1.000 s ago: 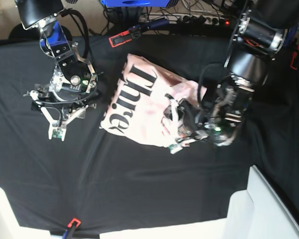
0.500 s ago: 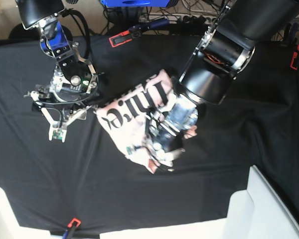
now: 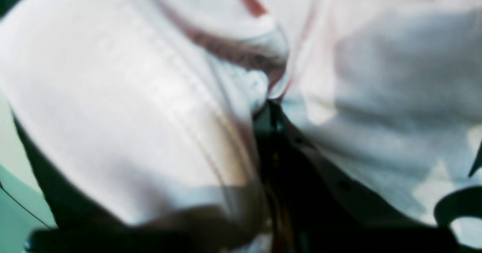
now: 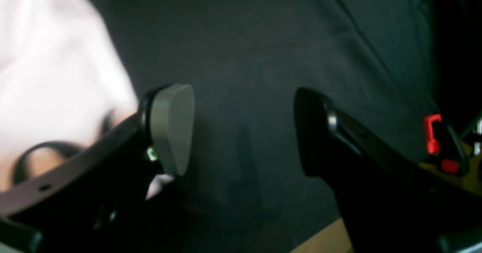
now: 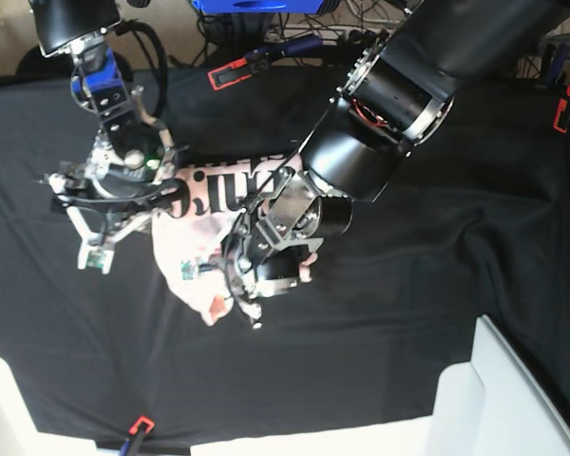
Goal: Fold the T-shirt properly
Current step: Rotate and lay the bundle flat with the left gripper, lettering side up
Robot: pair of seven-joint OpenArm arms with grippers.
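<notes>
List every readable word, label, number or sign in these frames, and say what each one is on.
T-shirt: big black serif lettering, upside down in the base view and partly hidden by the right gripper and the left gripper; too incomplete to read.
Wrist views: no text, both blurred.
Nothing else legible.

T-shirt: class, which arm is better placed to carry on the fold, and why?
Left: its tool is shut on the T-shirt, bunched around it. The right tool stands open over bare black cloth, holding nothing.
</notes>
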